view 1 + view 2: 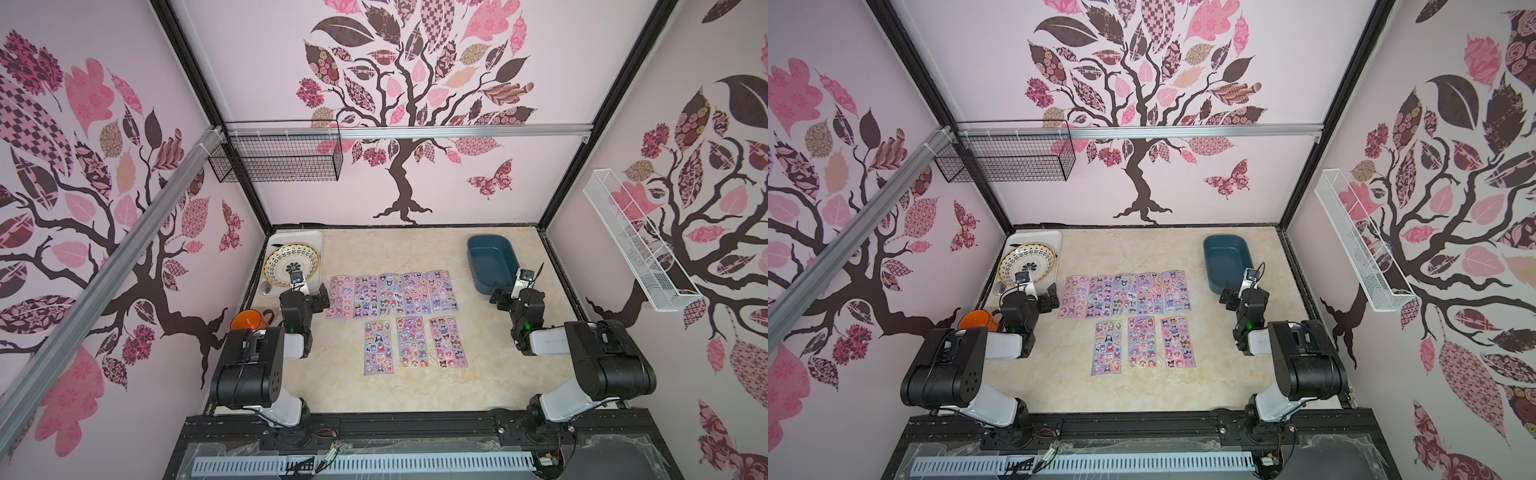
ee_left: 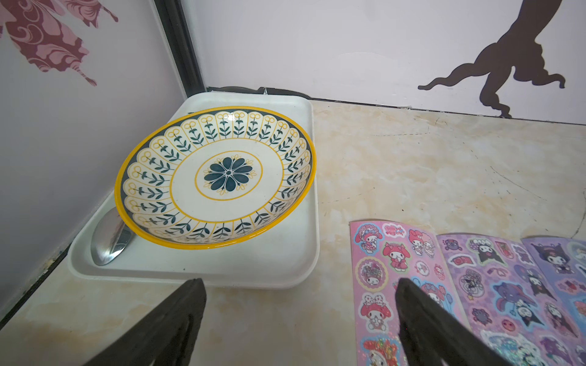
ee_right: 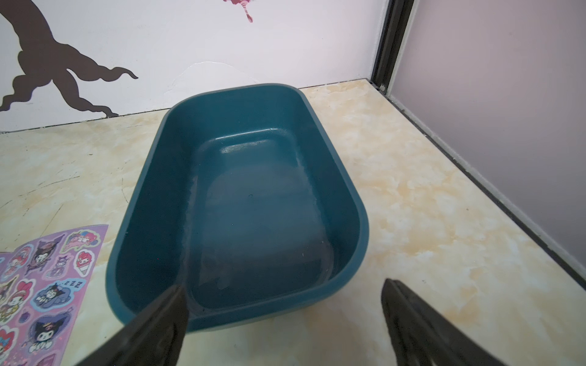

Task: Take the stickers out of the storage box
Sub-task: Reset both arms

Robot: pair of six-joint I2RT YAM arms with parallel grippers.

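Observation:
The stickers lie flat on the marble table in two rows: several sheets side by side in the far row [image 1: 392, 295] [image 1: 1127, 296] and three in the near row [image 1: 415, 345] [image 1: 1143, 344]. The dark teal storage box [image 1: 478, 270] [image 1: 1214, 266] stands at the far right, and the right wrist view shows the storage box [image 3: 152, 196] empty. My left gripper [image 1: 322, 297] [image 2: 298, 282] is open over bare table, between the white tray and the leftmost pink sheet [image 2: 390, 269]. My right gripper [image 1: 498, 298] [image 3: 283, 283] is open just in front of the box's near end, holding nothing.
A white tray [image 1: 316, 237] [image 2: 285, 253] at the far left holds a patterned plate [image 1: 293, 264] [image 2: 215, 177] and a spoon [image 2: 109, 237]. An orange cup [image 1: 247, 320] sits behind the left arm. A black wire basket [image 1: 276, 151] and a white one [image 1: 636, 241] hang on the walls.

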